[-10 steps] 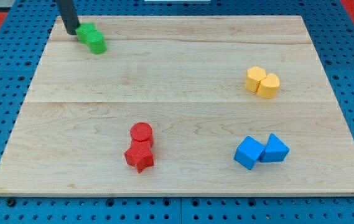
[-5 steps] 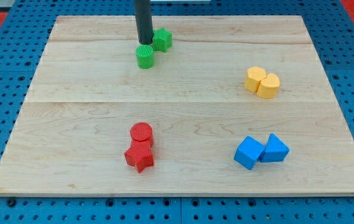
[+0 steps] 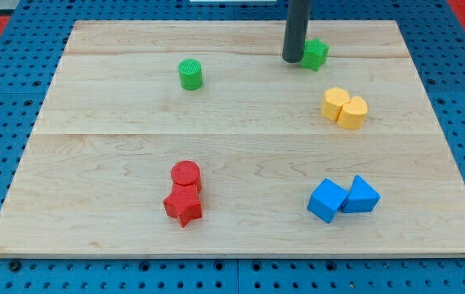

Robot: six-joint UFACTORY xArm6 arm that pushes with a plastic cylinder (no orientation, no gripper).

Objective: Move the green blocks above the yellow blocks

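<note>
Touching my tip, green star block

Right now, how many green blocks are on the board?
2. The green cylinder sits alone toward the view's upper left. The green star block is near the top, above the yellow blocks, with my tip touching its left side. None appears hidden.

Our tip touches the green star block at its nine o'clock; the yellow blocks sit at five o'clock, the green cylinder well apart at nine.
</note>
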